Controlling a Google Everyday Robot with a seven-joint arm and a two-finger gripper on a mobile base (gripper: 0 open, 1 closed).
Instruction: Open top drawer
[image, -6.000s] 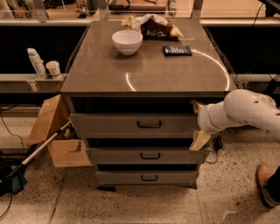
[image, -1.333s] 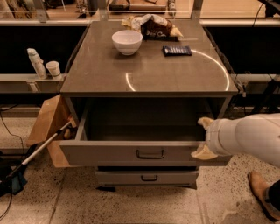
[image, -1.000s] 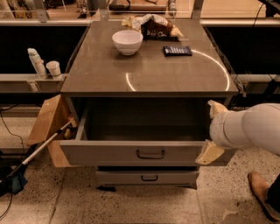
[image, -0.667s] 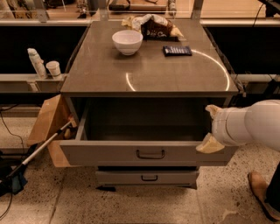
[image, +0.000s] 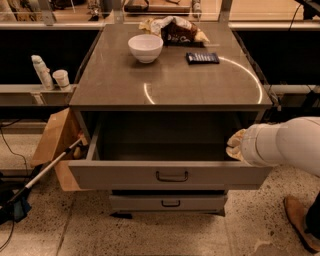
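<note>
"How did the top drawer (image: 115, 175) stand?"
"Pulled well out under the table (image: 190, 85), its grey inside showing, handle (image: 172, 176) centred on the front."
"And the gripper (image: 234, 145)?"
"At the drawer's right end, just above the front edge, on a white arm (image: 290, 147) stretched in from the right."
"On the table?"
"A white bowl (image: 145, 47), a bag (image: 175, 31), a dark packet (image: 202, 58)."

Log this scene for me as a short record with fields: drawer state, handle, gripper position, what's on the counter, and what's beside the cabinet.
top drawer: pulled well out, grey interior exposed
handle: dark bail, centred on the front, nothing touching it
gripper: at the drawer's right end, just above its right rim
lower drawer: one front visible beneath
countertop: white bowl, snack bag, dark flat packet
left of cabinet: cardboard box
</note>
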